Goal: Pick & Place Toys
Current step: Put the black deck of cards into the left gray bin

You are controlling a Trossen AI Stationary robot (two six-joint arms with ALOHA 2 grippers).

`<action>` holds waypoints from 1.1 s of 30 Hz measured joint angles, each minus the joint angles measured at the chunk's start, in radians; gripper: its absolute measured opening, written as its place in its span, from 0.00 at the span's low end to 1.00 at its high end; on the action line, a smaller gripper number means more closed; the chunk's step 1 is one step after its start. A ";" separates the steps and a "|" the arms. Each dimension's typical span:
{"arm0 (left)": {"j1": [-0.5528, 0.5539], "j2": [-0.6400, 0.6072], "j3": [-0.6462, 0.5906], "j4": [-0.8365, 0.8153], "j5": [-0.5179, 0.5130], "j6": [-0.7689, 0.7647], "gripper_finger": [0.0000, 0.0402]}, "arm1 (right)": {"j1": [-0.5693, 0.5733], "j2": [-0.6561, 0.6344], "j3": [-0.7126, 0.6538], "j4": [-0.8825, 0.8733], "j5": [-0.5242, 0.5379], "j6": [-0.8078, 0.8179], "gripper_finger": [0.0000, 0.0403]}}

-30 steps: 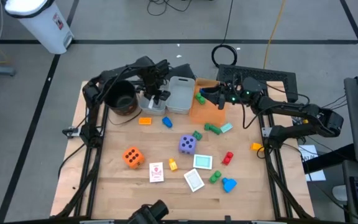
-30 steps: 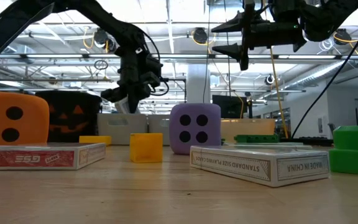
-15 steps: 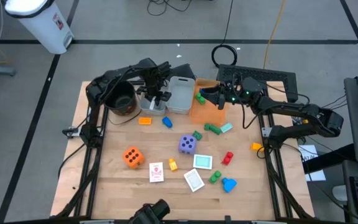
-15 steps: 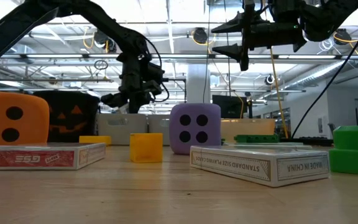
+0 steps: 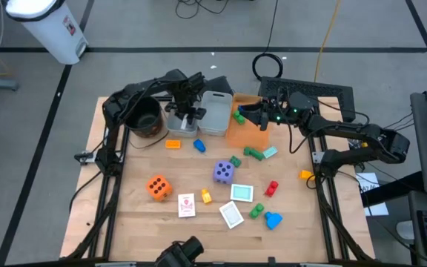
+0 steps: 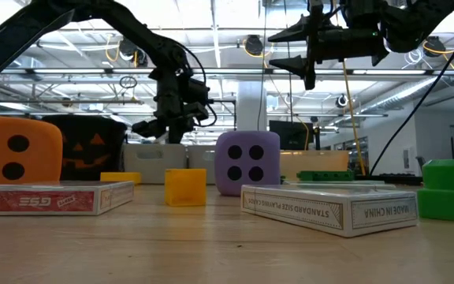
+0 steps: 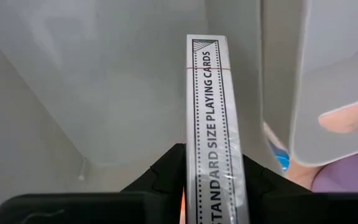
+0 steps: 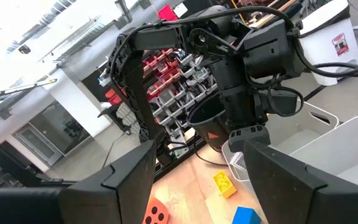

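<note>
Over the grey bin at the far left of the worktop, the left gripper is clamped on a pack of playing cards, held edge-on by its broad faces. Light, stiff and slick in its wrap, it seems best gripped flat-sided. Right gripper hangs part-open, empty, over the orange bin.
</note>
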 joint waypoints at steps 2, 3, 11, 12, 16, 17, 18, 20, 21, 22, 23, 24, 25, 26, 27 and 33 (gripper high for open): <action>0.000 0.000 0.000 0.002 -0.001 0.001 0.23 | 0.000 0.000 0.000 0.000 0.000 0.000 0.58; 0.000 0.000 0.000 0.003 -0.001 0.003 0.23 | 0.000 0.000 0.000 0.000 0.000 0.000 0.58; 0.000 0.000 0.000 0.005 0.000 0.012 0.23 | 0.000 0.000 0.000 0.000 0.000 -0.004 0.58; 0.000 0.000 0.000 0.005 0.000 0.012 0.23 | 0.000 0.000 0.000 0.000 0.000 -0.005 0.58; 0.000 0.000 0.000 0.005 0.000 0.021 0.23 | 0.000 0.000 0.000 0.000 0.000 -0.008 0.58; 0.000 0.000 0.000 0.007 0.000 0.023 0.23 | 0.000 0.000 0.000 0.000 0.000 -0.008 0.58; 0.000 0.000 0.000 0.012 0.000 0.024 0.23 | 0.000 0.000 0.000 0.000 0.000 -0.008 0.58; 0.001 0.000 0.000 0.031 -0.001 0.025 0.23 | 0.000 0.000 0.000 0.000 0.000 -0.008 0.58; 0.001 0.000 0.000 0.041 0.000 0.026 0.23 | 0.000 0.000 0.000 0.000 0.000 -0.008 0.58; 0.001 0.000 0.000 0.049 -0.002 0.024 0.23 | 0.000 0.000 0.000 0.000 0.000 -0.008 0.58; 0.001 -0.001 0.000 0.052 -0.008 0.019 0.23 | 0.000 0.000 0.000 0.000 0.000 -0.008 0.58; 0.001 -0.001 0.000 0.052 -0.019 0.016 0.23 | 0.000 0.000 0.000 0.000 0.000 -0.008 0.58; 0.001 -0.001 0.000 0.051 -0.042 0.015 0.23 | 0.000 0.000 0.000 -0.002 0.000 -0.009 0.58; 0.001 -0.001 0.000 0.050 -0.076 0.010 0.23 | 0.000 0.000 0.000 -0.007 0.000 -0.009 0.58; 0.000 -0.001 0.000 0.049 -0.113 -0.001 0.23 | 0.000 0.000 0.000 -0.012 0.000 -0.010 0.58; -0.005 -0.002 0.000 0.091 -0.243 -0.033 0.23 | 0.000 0.000 0.000 -0.019 0.000 -0.012 0.58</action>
